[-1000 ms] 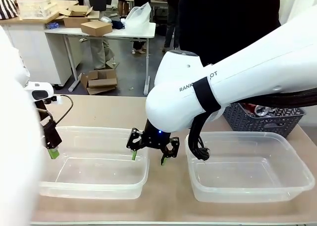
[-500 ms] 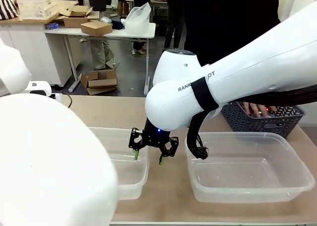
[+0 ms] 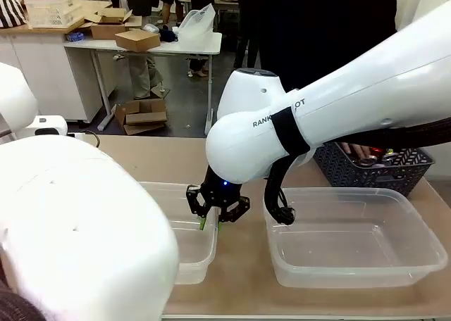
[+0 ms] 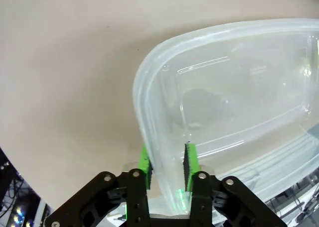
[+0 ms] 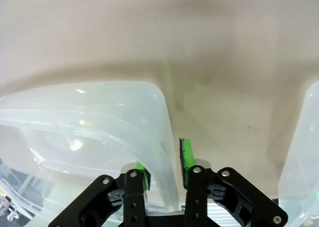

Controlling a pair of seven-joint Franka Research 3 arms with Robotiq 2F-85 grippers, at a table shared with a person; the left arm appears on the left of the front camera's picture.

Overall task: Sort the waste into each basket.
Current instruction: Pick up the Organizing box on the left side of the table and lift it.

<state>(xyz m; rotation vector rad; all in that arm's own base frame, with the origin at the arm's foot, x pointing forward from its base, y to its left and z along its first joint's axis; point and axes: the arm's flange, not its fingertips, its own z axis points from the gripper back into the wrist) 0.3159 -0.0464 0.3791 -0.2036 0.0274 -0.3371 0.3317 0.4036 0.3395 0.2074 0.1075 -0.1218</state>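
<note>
Bright, even overhead light is falling on the table [image 3: 239, 293]; soft highlights are glinting on the clear tub [image 4: 224, 87]; the nearest white arm [image 3: 77, 222] is sitting out of focus.

Right gripper [image 3: 210, 221] low between the two tubs, jaws pinched on right rim of left tub [image 3: 192, 256]. Left arm [image 3: 77, 222] hides most of that tub. Right tub [image 3: 318, 270] just beside on surface [image 3: 239, 282]. Dark lattice basket [image 3: 394, 173] behind it.

Clear colourless tubs [image 3: 352, 273], dark blue-grey lattice basket [image 3: 394, 177], beige table [image 3: 239, 279]
</note>
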